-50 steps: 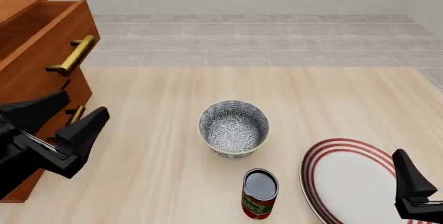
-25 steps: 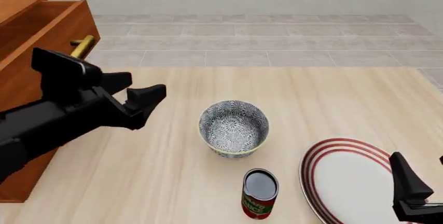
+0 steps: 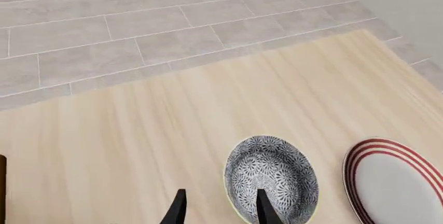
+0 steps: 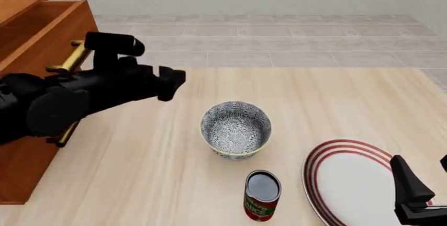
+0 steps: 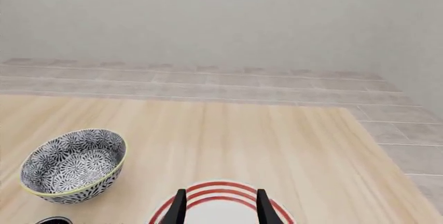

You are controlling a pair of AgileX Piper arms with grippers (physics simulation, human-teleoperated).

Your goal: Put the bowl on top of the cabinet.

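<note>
The bowl (image 4: 236, 129), deep and round with a grey-and-white floral pattern, stands upright in the middle of the table. It also shows in the wrist views: bowl (image 3: 271, 177), bowl (image 5: 72, 164). The cabinet (image 4: 28, 43), large and reddish-brown with brass handles, fills the left edge with a drawer pulled out. My left gripper (image 4: 173, 83) hangs above the table, up and left of the bowl, apart from it. Its fingers (image 3: 178, 209) are spread with nothing between them. My right gripper (image 4: 421, 168) hovers open over the plate at the bottom right, its fingers (image 5: 263, 208) spread and empty.
A flat white plate (image 4: 349, 176) with red rings lies right of the bowl. A red and green can (image 4: 262, 194) stands upright just in front of the bowl. Grey tiled floor (image 4: 265, 37) lies beyond the table's far edge.
My left arm has swung up and to the right, from low beside the cabinet's front to above the table near the bowl. The right gripper has barely moved. The bowl is where it was.
</note>
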